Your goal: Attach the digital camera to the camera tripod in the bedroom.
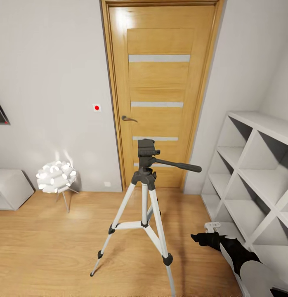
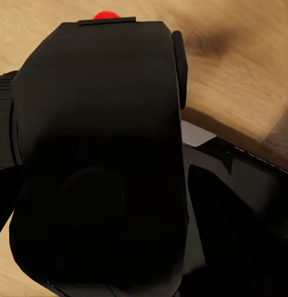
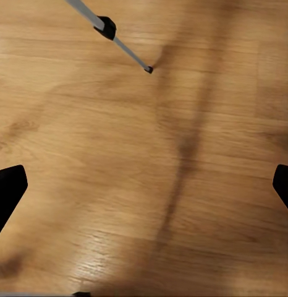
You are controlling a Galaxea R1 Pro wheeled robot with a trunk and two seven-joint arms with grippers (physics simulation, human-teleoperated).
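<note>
The camera tripod (image 1: 145, 181) stands on the light wood floor in the middle of the head view, in front of the door. Its dark grey head (image 1: 146, 149) is bare on top, and the pan handle (image 1: 179, 166) points right. The digital camera (image 2: 97, 167), black with a red dot (image 2: 106, 14) on top, sits very close in the left wrist view, apparently gripped, with a dark finger (image 2: 243, 210) beside it. My right gripper (image 1: 200, 238) hangs low to the right of the tripod, open over bare floor (image 3: 144, 185). One tripod foot (image 3: 148, 69) lies ahead of it.
A wooden door (image 1: 160, 82) is shut behind the tripod. White cube shelves (image 1: 251, 181) line the right wall, close to my right arm. A glowing white lamp (image 1: 56, 176) on thin legs and a low white unit (image 1: 10, 187) stand at the left.
</note>
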